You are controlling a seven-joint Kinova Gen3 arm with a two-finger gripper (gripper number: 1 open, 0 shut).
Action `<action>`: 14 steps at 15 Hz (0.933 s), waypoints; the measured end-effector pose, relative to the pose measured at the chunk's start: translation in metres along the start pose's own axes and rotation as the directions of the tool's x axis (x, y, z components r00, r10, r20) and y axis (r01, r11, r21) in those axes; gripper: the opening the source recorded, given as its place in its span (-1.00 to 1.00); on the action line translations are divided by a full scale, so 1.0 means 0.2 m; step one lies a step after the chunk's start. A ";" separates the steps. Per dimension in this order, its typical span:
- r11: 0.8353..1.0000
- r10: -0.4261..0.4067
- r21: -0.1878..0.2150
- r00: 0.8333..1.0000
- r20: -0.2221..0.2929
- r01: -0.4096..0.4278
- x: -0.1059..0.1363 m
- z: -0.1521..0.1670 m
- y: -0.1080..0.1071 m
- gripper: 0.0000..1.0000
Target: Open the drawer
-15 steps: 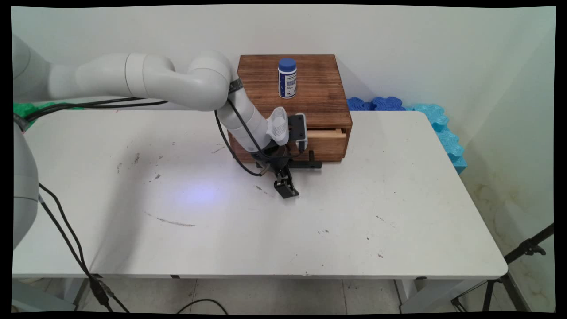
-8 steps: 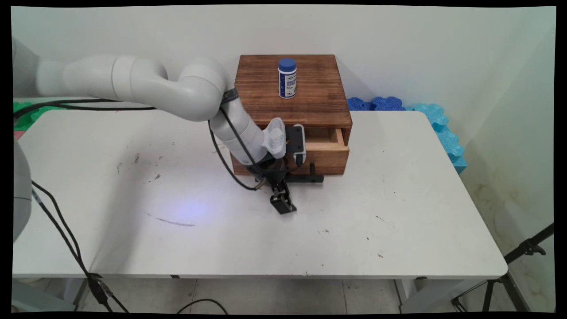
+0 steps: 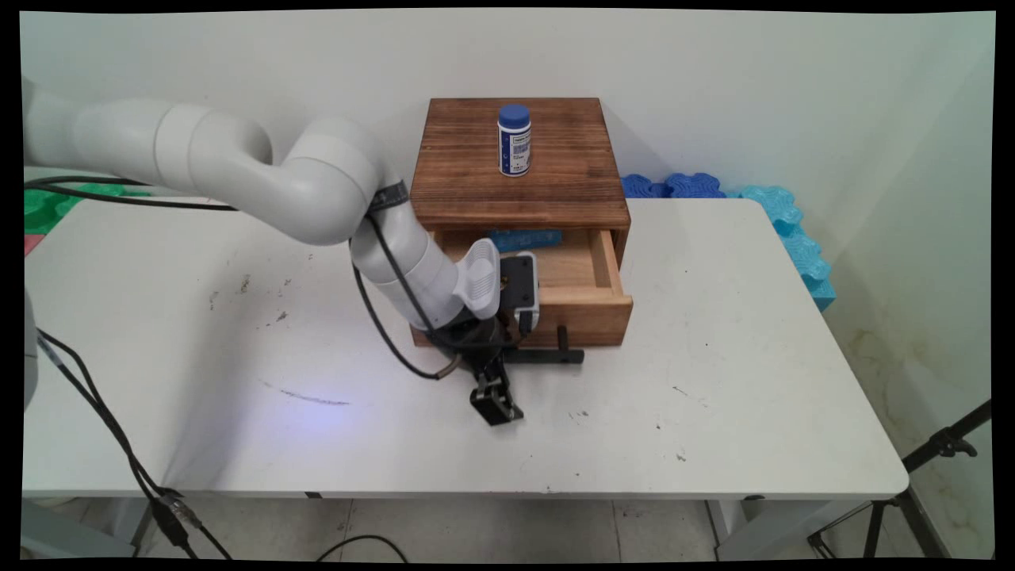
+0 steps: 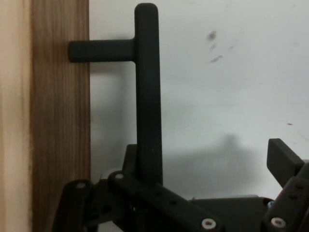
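A brown wooden box [image 3: 515, 162] stands at the table's far middle, its drawer [image 3: 591, 305] pulled well out. A flat blue thing [image 3: 525, 238] lies at the back of the drawer. On the box's top stands a white bottle [image 3: 514, 140] with a blue cap. My gripper [image 3: 498, 385] is open and straddles the left end of the drawer's black bar handle [image 3: 555, 356]. In the hand view the handle [image 4: 147, 96] runs down behind the linkage, close to the left side of my gripper [image 4: 207, 166]. One finger [image 4: 284, 162] stands far off at the right. The drawer front [image 4: 60, 121] fills the left.
Blue foam pieces [image 3: 761, 206] lie behind the table's far right corner, and green foam [image 3: 47, 202] lies at the far left. Black cables [image 3: 103, 412] hang over the table's left side. A tripod leg [image 3: 940, 448] stands on the floor at the right.
My gripper has moved toward the table's near side with the handle, and the drawer has slid out from nearly shut to wide open. The blue thing inside now shows.
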 end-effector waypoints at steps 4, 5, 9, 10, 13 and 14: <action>1.000 0.007 -0.022 1.000 -0.004 -0.008 -0.01 -0.04 0.12 1.00; 1.000 0.009 -0.027 1.000 -0.005 -0.009 -0.02 -0.05 0.14 1.00; 0.999 0.015 -0.046 1.000 -0.011 -0.016 -0.03 -0.08 0.24 1.00; 0.999 0.016 -0.049 1.000 -0.012 -0.017 -0.03 -0.09 0.26 1.00; 0.998 0.020 -0.061 1.000 -0.017 -0.021 -0.04 -0.12 0.33 1.00; 0.998 0.021 -0.065 1.000 -0.018 -0.022 -0.05 -0.12 0.35 1.00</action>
